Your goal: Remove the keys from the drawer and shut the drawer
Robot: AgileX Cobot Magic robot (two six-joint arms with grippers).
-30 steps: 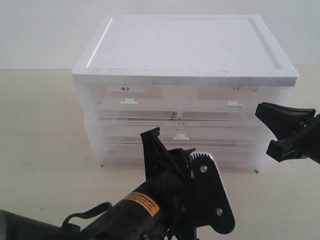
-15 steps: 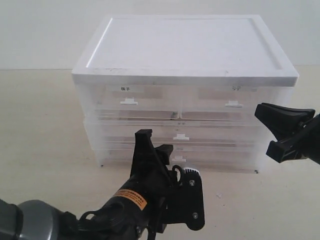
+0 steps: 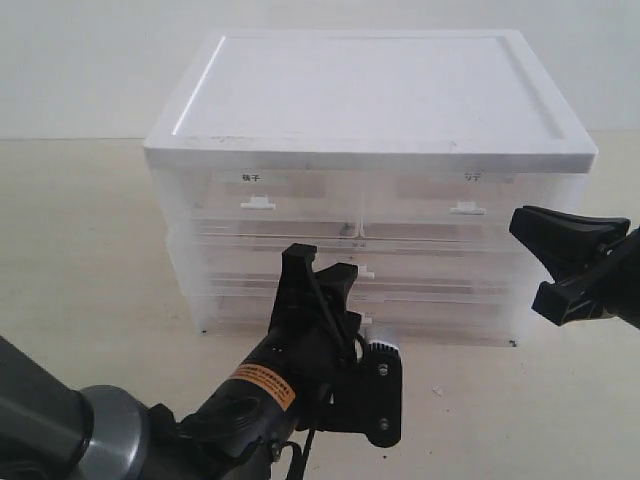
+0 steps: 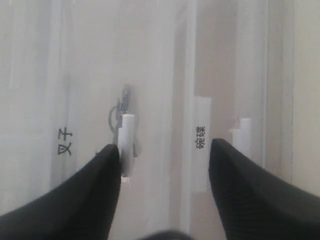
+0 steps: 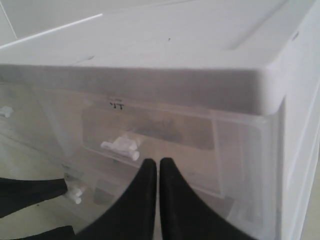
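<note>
A translucent drawer unit (image 3: 370,100) with a white top stands on the table, and its middle drawer looks slightly open. The keys are hidden. My left gripper (image 3: 320,262) is open and held close to the middle drawer front. In the left wrist view the left gripper (image 4: 165,145) has one finger beside a white handle (image 4: 128,142), with nothing between the fingers. A faint grey looped shape (image 4: 122,107) shows through the front; I cannot tell what it is. My right gripper (image 3: 560,262) hovers by the unit's right front corner, and the right gripper (image 5: 159,162) is shut and empty.
Printed labels (image 4: 201,137) mark the drawer fronts. A second white handle (image 4: 241,134) sits on the drawer below. The top row has two drawers, each with a handle (image 3: 257,202). Pale bare tabletop (image 3: 80,260) lies left of the unit.
My left arm has pushed forward and down toward the drawer fronts, bringing both fingertips in front of the middle drawer. The right gripper has stayed still.
</note>
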